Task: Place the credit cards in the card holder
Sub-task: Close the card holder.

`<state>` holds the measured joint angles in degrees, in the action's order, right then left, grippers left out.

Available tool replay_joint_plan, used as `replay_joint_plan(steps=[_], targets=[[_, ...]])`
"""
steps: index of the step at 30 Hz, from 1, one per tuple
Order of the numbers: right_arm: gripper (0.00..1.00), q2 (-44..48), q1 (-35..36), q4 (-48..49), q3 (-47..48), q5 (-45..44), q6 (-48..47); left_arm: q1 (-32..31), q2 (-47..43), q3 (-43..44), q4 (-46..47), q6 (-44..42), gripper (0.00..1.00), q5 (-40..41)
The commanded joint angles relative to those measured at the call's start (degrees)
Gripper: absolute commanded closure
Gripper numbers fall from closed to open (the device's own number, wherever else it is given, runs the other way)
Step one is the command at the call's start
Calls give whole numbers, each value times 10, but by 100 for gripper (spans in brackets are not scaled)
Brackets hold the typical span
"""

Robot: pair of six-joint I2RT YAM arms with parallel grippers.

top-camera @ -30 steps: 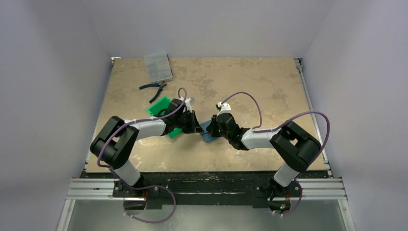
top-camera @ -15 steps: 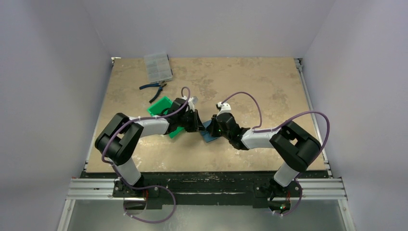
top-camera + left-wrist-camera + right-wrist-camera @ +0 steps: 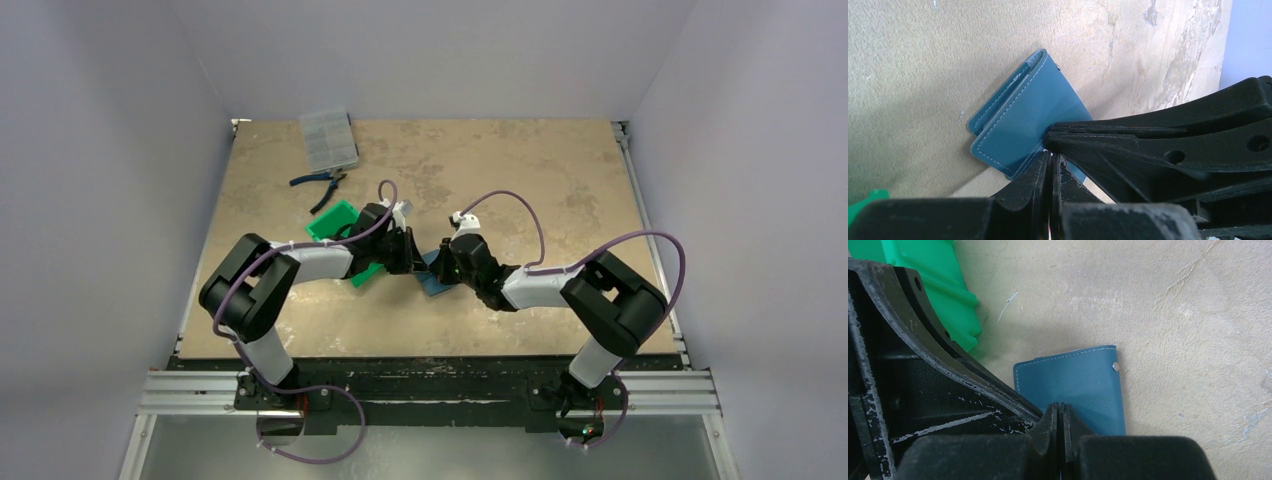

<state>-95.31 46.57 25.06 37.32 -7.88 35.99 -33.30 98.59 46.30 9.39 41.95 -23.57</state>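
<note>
Since a second ago my left arm has edged rightward. Both my left gripper (image 3: 1050, 170) and right gripper (image 3: 1060, 415) are pressed together over the flat, folded teal-blue stitched card holder (image 3: 1078, 385), its long axis diagonal on the tan table (image 3: 1173, 315).

The left arm (image 3: 300, 265) and right arm (image 3: 540, 285) are alike: white tubular links between bulky black joint housings. A thin purple cable (image 3: 505, 193) loops along each one. The jaws are matte black plastic, scuffed pale grey along their edges, with small round holes in their ribbed sides.
</note>
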Motion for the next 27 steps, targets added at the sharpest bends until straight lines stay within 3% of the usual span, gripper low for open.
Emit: replay_joint_plan(steps=[1, 14, 22, 27], targets=[[100, -44, 14, -119, -27, 70, -4, -22, 27, -1, -2, -30, 100, 41], [100, -26, 10, -125, -20, 159, 0, -66, 26, -28, -81, -79, 100, 135], [100, 4, -41, -156, 0, 214, -1, -82, 28, -44, -92, -79, 100, 156], [92, 28, -84, -177, 22, 259, -8, -91, 25, -52, -120, -82, 100, 175]])
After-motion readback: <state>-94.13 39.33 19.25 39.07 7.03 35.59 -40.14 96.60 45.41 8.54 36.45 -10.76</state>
